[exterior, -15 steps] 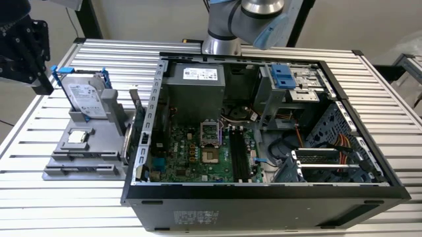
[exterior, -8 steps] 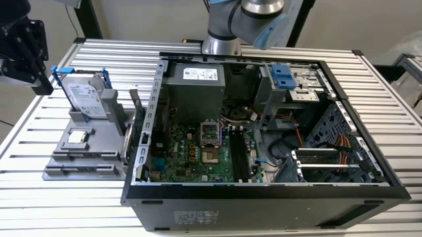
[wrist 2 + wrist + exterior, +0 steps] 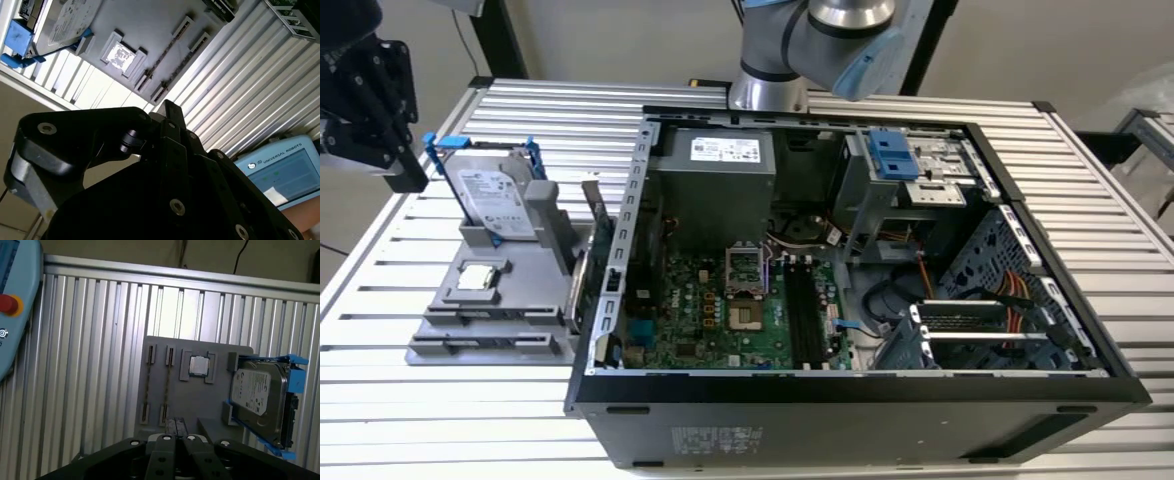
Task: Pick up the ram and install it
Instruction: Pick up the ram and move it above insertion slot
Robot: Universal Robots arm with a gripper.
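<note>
The ram (image 3: 583,285) looks like a thin long stick set between end clips on the grey holder (image 3: 447,335). The black memory slots (image 3: 803,320) lie on the motherboard inside the case. My gripper (image 3: 403,170) hangs at the exterior view's far left, above and beyond the holder and well away from the ram. In both wrist views its black fingertips (image 3: 175,422) (image 3: 170,107) are pressed together with nothing between them. Both wrist views look down at the holder (image 3: 220,360) (image 3: 150,30) from a distance.
The holder carries a silver hard drive in a blue frame (image 3: 494,195) (image 3: 260,395) and a small square processor chip (image 3: 480,277) (image 3: 199,366) (image 3: 120,54). A person's hand holds a teach pendant (image 3: 282,170) (image 3: 12,305) at the ribbed aluminium table (image 3: 1107,200). The arm's base (image 3: 767,90) stands behind the case.
</note>
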